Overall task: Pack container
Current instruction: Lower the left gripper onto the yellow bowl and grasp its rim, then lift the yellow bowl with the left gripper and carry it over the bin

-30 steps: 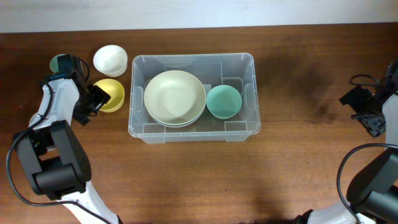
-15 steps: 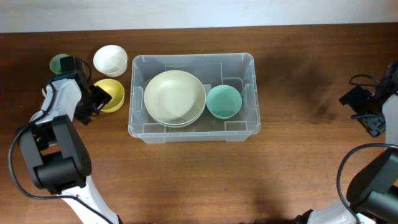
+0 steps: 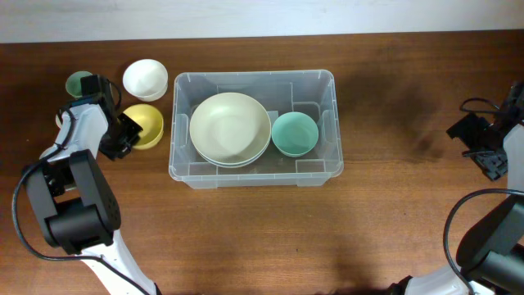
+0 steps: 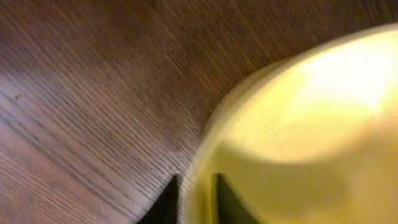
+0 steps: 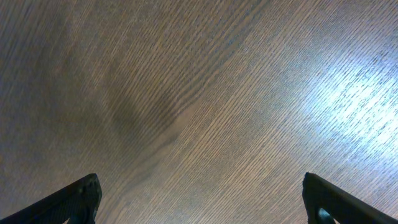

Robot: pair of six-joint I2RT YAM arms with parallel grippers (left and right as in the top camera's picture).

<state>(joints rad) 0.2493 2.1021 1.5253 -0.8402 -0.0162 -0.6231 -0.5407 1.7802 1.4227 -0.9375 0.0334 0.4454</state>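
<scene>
The container (image 3: 255, 76), a large clear plastic bin, sits mid-table and holds stacked cream bowls (image 3: 230, 127) and a teal bowl (image 3: 294, 133). Left of it lies a yellow bowl (image 3: 149, 122). My left gripper (image 3: 125, 132) is at that bowl's left rim. In the left wrist view the yellow bowl (image 4: 298, 124) fills the right side, and my left gripper (image 4: 196, 202) is shut on its rim, one dark finger (image 4: 165, 205) outside and one inside. My right gripper (image 3: 468, 131) hovers far right over bare wood; in its wrist view the right gripper (image 5: 199, 199) stands wide open, holding nothing.
A white bowl (image 3: 146, 79) and a small green bowl (image 3: 79, 83) stand behind the yellow one at the back left. The brown wooden table (image 3: 393, 205) stretches between the bin and my right arm.
My left jaws have closed onto the yellow bowl's rim. The right arm and the bin's contents have not moved.
</scene>
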